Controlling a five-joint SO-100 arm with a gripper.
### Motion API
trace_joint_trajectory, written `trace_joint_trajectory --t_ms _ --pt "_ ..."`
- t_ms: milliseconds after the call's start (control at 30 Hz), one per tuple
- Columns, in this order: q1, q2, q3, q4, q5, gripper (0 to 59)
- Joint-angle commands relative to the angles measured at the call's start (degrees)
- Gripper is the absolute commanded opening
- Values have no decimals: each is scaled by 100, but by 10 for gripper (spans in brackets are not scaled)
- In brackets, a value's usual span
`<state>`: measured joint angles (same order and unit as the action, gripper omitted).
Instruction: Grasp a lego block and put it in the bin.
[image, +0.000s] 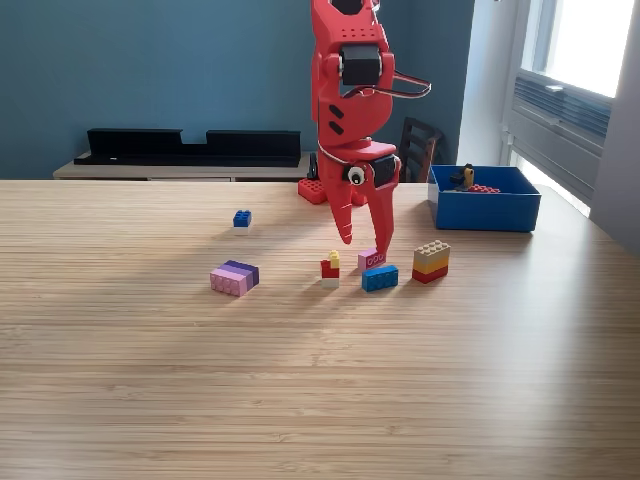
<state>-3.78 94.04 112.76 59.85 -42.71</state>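
Red gripper (366, 240) poised over the small pink lego block (370, 259)

We see its two pointed jaws parted and empty, straddling the block — we judge to close on it. The shallow bright blue plastic bin (487, 210) waits well apart at the exterior view's right, already holding pieces.
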Motion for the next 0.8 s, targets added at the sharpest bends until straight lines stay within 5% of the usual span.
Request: trace_joint_trajectory --t_ms 33,800 --pt "-88 343 18 -264 18 205" --pt "-334 -123 62 -510 545 176"
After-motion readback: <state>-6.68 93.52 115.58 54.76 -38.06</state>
